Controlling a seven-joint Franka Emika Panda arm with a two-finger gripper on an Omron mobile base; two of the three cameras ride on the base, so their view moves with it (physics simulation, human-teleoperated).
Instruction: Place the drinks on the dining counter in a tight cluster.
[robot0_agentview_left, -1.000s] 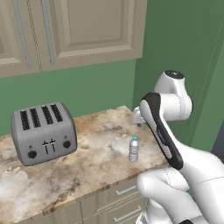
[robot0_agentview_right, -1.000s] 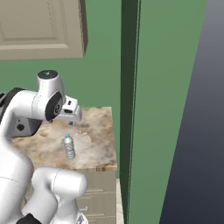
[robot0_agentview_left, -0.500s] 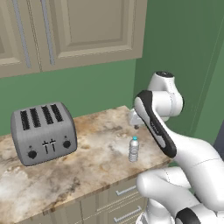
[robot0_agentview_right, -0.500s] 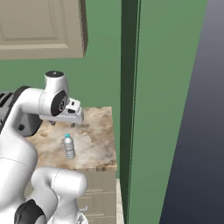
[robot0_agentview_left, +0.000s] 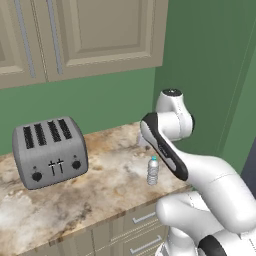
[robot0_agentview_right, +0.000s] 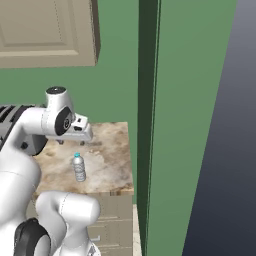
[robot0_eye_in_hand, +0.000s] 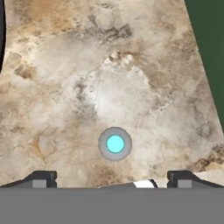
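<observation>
Near the front edge of the marbled stone counter (robot0_agentview_left: 100, 185) your small clear water bottle (robot0_agentview_left: 153, 171) stands with bare stone around; the gripper (robot0_eye_in_hand: 113, 179) hangs above, fingers wide apart, empty.

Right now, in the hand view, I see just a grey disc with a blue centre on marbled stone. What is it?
Observer: That is the cap of the small clear water bottle, seen from straight above. The bottle stands upright.
Operator: Which counter is it on?
Observer: It is on the marbled stone counter, which carries the silver four-slot toaster towards its left end.
Operator: Are the jaws down around the bottle?
Observer: No. The gripper hangs higher than the cap and somewhat nearer the green wall, apart from the bottle, with the jaws open.
</observation>
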